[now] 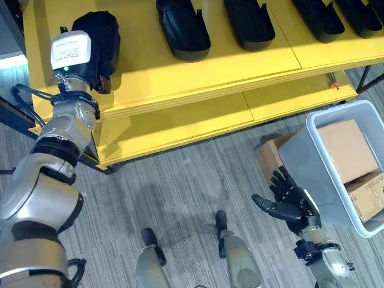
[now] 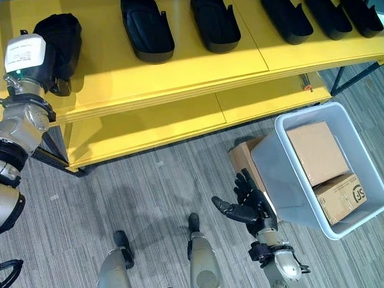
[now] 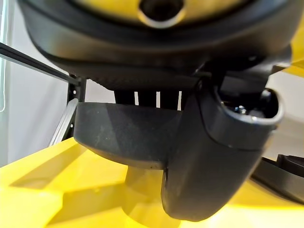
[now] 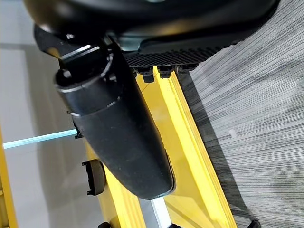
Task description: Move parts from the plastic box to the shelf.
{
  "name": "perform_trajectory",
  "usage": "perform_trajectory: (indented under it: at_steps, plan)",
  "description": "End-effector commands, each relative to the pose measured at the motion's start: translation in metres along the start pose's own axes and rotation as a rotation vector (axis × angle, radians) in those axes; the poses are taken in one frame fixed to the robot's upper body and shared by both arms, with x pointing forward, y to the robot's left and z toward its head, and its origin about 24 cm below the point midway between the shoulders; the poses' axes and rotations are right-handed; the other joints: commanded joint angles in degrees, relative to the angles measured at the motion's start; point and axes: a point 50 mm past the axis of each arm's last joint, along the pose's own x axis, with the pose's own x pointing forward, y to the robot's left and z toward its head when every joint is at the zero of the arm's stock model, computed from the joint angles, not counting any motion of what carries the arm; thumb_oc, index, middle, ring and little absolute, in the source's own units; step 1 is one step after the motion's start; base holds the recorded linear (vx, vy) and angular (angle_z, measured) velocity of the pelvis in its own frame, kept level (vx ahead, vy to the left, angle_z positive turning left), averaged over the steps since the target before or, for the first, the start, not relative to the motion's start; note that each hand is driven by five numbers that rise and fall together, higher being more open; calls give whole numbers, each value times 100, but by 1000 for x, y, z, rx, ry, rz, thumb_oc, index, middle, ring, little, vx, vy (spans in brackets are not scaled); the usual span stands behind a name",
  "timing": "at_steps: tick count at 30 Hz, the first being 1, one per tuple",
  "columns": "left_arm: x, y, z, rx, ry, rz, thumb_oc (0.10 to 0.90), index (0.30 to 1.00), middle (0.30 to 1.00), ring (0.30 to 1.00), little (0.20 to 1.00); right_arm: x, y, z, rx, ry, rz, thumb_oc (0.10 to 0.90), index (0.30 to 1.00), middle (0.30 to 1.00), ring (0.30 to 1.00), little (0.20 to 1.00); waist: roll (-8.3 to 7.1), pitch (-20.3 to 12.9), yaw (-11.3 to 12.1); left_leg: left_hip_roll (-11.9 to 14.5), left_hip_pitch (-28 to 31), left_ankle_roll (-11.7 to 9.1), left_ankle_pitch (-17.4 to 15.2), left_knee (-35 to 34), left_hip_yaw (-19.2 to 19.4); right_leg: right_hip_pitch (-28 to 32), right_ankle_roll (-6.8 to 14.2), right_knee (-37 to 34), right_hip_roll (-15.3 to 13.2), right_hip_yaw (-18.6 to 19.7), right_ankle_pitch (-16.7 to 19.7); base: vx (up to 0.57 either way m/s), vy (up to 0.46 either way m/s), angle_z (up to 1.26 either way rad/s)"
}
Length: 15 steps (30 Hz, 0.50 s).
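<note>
Left eye view shows the left hand at the far left, resting on the top board of the yellow shelf. Its fingers are curled over a black part, and the thumb presses the near side of this part, so the hand is clamped on it. The part seems to touch the shelf board under the fingers, but this is hard to judge from so close. To the right of these fingers, more black parts lie in a row along the same board, each apart from the next one.

Further right and lower, above the grey floor, is the right hand. Its fingers are spread and straight, the thumb stands out to the side, and they hold nothing. Just to the right of these fingers is the grey plastic box, tilted, its wall very near the fingertips. Inside it lie two cardboard boxes. Another cardboard box stands on the floor just beyond the fingers, against the plastic box.
</note>
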Motion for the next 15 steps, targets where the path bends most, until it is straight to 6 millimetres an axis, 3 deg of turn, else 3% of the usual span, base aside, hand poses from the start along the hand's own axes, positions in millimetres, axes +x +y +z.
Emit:
perform_trajectory:
  at_steps: [1, 8, 9, 10, 11, 15]
  plan:
    - [21, 69, -4, 4, 7, 187, 400, 300, 300, 300, 300, 4, -1, 51, -34, -240, 45, 900, 1000, 1000, 1000, 1000, 0, -339, -219, 73, 96, 148, -327, 44, 4, 405, 131, 300, -90, 292, -793, 8, 5, -5]
    - [23, 73, 2, -16, -4, 193, 400, 300, 300, 300, 300, 2, -2, 49, -33, -229, 42, 900, 1000, 1000, 1000, 1000, 14, -382, -238, 54, 16, 155, -361, 85, 9, 335, 128, 294, -104, 333, -799, 5, 3, -3]
    - [24, 71, 4, -21, -5, 185, 586, 561, 561, 561, 561, 0, -4, 48, -34, -223, 38, 900, 1000, 1000, 1000, 1000, 15, -398, -250, 51, 1, 151, -370, 101, 2, 323, 117, 310, -108, 328, -810, 3, -3, -5]
    - [24, 70, 5, -30, -7, 181, 843, 920, 920, 920, 920, -1, -5, 48, -34, -220, 34, 900, 1000, 1000, 1000, 1000, 18, -404, -255, 51, -11, 148, -370, 104, 0, 318, 111, 317, -106, 322, -808, -2, -4, -3]
    - [24, 69, 6, -30, -9, 178, 900, 1000, 1000, 1000, 1000, -2, -5, 48, -38, -218, 31, 900, 1000, 1000, 1000, 1000, 25, -414, -260, 53, -20, 145, -371, 107, -6, 311, 107, 325, -105, 327, -816, 0, 0, 0]
    - [24, 65, 13, -48, -33, 168, 900, 1000, 1000, 1000, 1000, -3, -7, 47, -44, -210, 28, 900, 1000, 1000, 1000, 1000, 38, -437, -268, 58, -23, 132, -365, 85, -17, 280, 101, 353, -93, 320, -820, 0, 0, 0]
